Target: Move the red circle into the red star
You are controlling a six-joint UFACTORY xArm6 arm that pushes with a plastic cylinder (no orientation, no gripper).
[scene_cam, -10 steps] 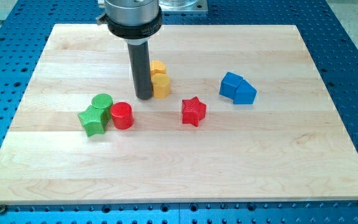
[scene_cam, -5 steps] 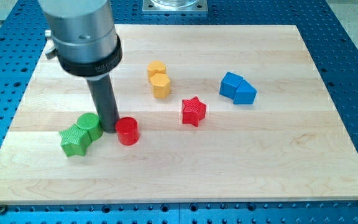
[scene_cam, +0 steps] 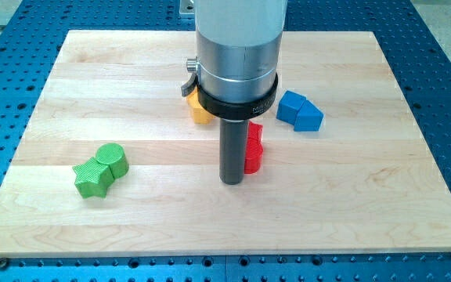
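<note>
My tip (scene_cam: 232,180) rests on the board near its middle, just left of the red blocks. The red circle (scene_cam: 254,160) shows as a sliver right of the rod, touching the rod's right side. The red star (scene_cam: 254,135) sits directly above the circle in the view, pressed against it and mostly hidden by the rod and the arm's collar. The two red blocks appear to touch.
A green star (scene_cam: 91,178) and green cylinder (scene_cam: 113,159) sit together at the view's left. A yellow block (scene_cam: 200,113) peeks out behind the arm. Two blue blocks (scene_cam: 299,110) sit at the right. The wooden board (scene_cam: 366,196) lies on a blue perforated table.
My tip swept from beside the green blocks rightward to the board's middle, pushing the red circle right against the red star. The green blocks were shoved left earlier and now rest.
</note>
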